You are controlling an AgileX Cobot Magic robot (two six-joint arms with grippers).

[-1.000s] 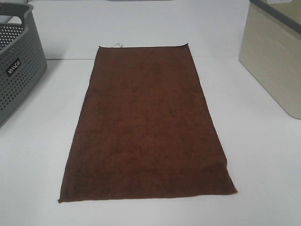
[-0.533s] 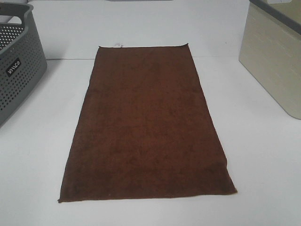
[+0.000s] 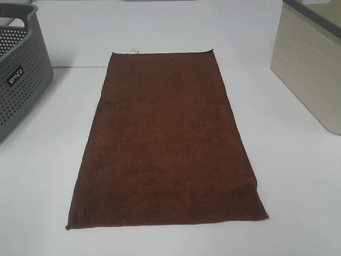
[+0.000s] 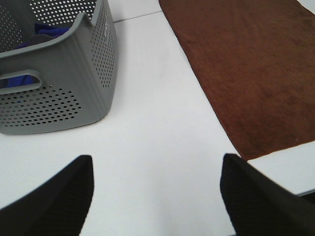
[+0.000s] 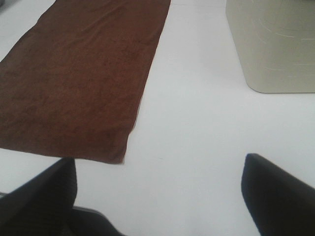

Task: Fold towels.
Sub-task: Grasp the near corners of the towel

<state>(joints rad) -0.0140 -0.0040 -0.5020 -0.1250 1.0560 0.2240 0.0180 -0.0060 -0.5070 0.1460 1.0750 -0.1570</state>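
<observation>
Towel (image 3: 166,141) is spread flat on the white bench (image 3: 298,176), long side running away from me, with the small white tag (image 3: 132,51) on the far short edge. The grey basket (image 3: 21,69) sits off to the left and the beige bin (image 3: 309,69) off to the right, both apart from the cloth. There's no fold in it yet, so I reckon I'm at the very first step: getting hold of the near corners.

Both claws are empty. The left claw (image 4: 156,162) has its fingers spread apart over bare bench, between the basket and the near left corner (image 4: 242,151). The right claw (image 5: 160,160) is spread wide too, over bare bench just outside the near right corner (image 5: 118,155).

My plan, for what it's worth:
- Bring each claw inward over its own corner and come down with one finger on either side of the hem, so it pinches cloth and not just bench.
- Pinch both corners together. If one goes first, I'd expect the edge to skew.
- Lift only enough to clear the nap, then carry the near edge toward the tag end, keeping both claws level so the sides line up.

Terry is floppy and grippy, so it'll likely drag on itself. I'd go slow and watch the left claw near that basket.
</observation>
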